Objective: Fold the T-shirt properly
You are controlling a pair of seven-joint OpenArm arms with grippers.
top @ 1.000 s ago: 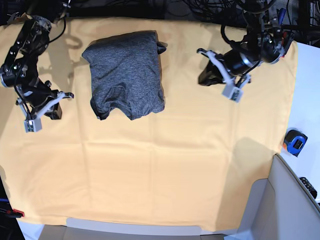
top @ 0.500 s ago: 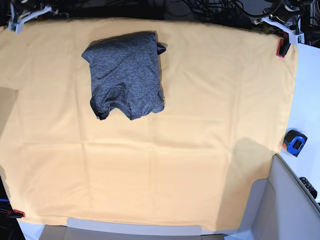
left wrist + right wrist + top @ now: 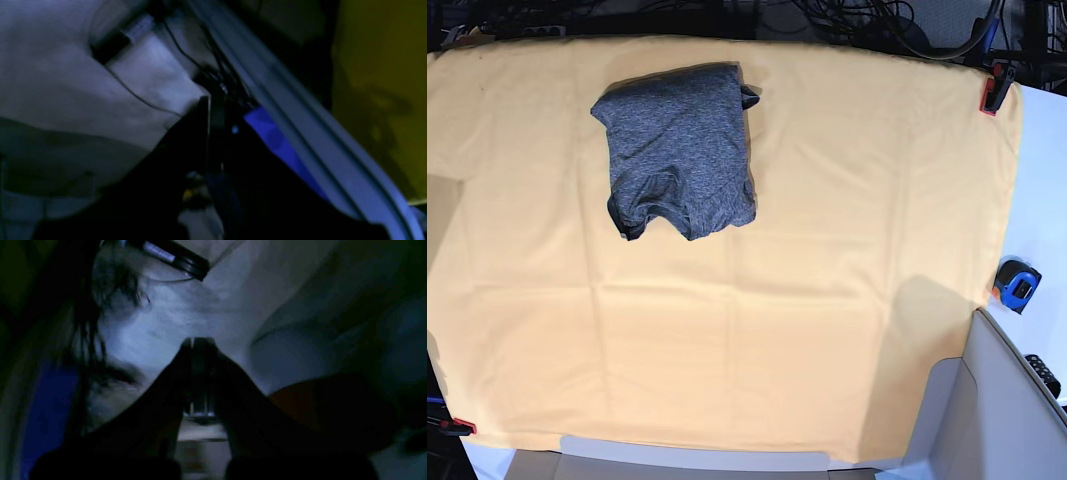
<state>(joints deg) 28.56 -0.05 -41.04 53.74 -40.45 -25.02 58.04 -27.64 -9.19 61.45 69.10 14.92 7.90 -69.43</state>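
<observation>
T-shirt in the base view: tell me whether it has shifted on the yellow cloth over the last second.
No. The T-shirt lies folded in the same spot on the yellow cloth, equally far from the red clamp.

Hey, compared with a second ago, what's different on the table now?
Both arms, which hovered on either side of the T-shirt, have pulled back past the far edge and left the base view entirely. Nothing was picked up or released. The folded shirt lies unmoved on the yellow-orange cloth; the right gripper is shut.

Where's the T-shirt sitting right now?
In the base view, the folded T-shirt lies on the yellow-orange cloth, upper left of centre, near its far edge.
</observation>
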